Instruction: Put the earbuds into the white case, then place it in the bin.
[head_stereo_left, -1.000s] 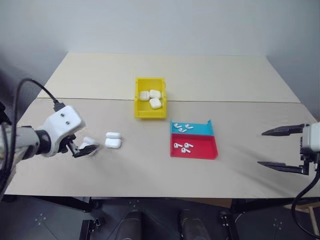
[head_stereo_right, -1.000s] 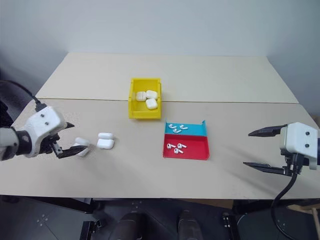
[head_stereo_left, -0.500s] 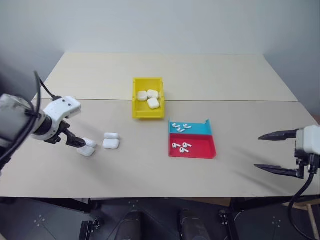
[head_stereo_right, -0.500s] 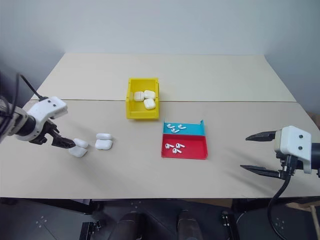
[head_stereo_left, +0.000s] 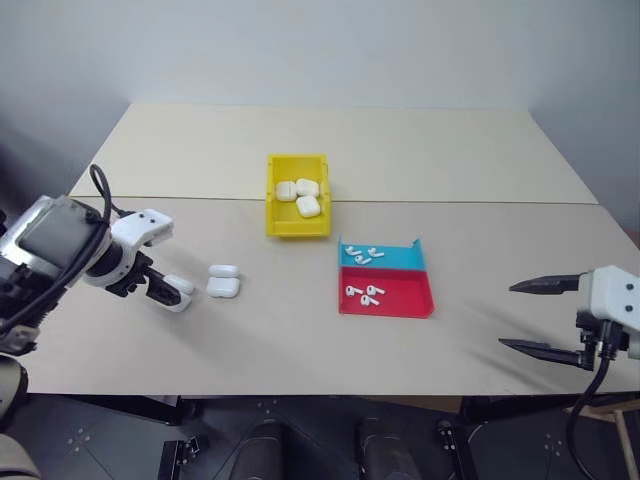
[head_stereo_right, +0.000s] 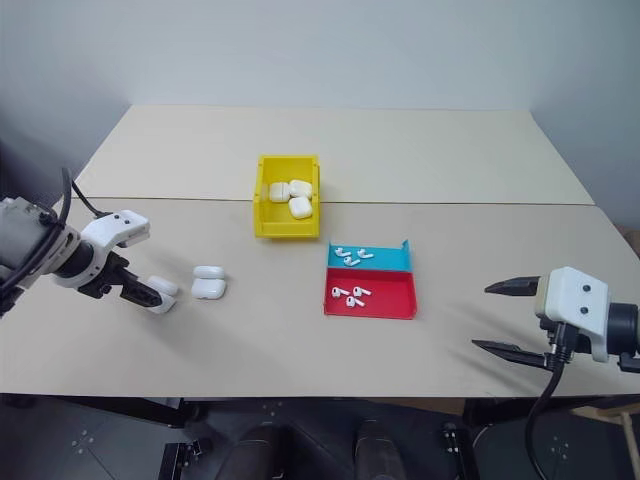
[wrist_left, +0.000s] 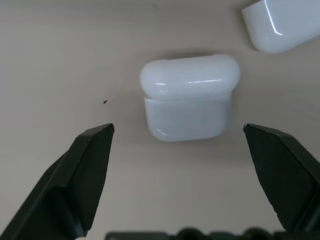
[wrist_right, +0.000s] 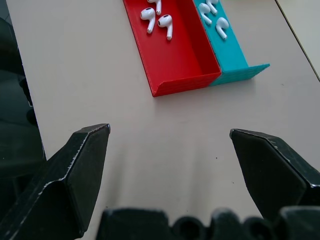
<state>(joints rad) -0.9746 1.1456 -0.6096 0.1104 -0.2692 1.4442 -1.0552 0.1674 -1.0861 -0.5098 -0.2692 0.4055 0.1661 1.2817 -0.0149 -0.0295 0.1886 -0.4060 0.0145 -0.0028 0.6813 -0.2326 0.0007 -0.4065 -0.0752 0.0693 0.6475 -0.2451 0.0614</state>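
The left gripper (wrist_left: 177, 132) hangs spread wide over a closed white case (wrist_left: 189, 97) lying on the table (head_stereo_left: 300, 340) between its fingertips, untouched, with a second case (head_stereo_left: 224, 284) just to its right. The right gripper (head_stereo_left: 530, 316) is equally wide and empty near the table's right edge, well apart from the blue-and-red tray (head_stereo_left: 387, 297) where the earbuds (head_stereo_left: 364, 293) lie loose. Three cases already sit in the yellow bin (head_stereo_left: 298, 226) farther back, so this round looks barely begun: nothing picked up, no earbuds loaded.
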